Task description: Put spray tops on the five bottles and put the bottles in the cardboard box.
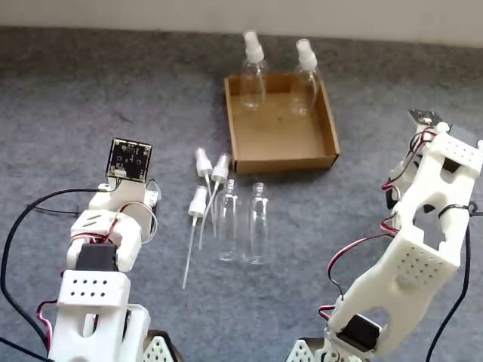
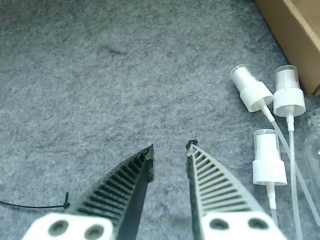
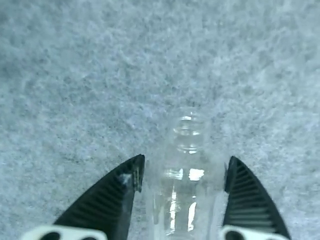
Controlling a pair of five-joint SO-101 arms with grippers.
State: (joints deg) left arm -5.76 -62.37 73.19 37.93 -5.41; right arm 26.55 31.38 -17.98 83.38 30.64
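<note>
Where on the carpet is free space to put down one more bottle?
Free: the carpet beyond the left tool, beside the cardboard box; also the box's near half. Crowded: before the box, where three spray tops and two bottles lie.

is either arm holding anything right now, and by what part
The right gripper is still closing around a clear uncapped bottle's body, jaws on either side below the neck. The left gripper holds nothing.

The left arm (image 1: 94,256) and right arm (image 1: 423,241) are chunky white printed plastic with black servos and red and black wires (image 1: 355,249) looping everywhere. Fingers (image 2: 122,187) are black and ribbed on white bases with screw holes. The left wrist's got a little black circuit board (image 1: 129,160).
</note>
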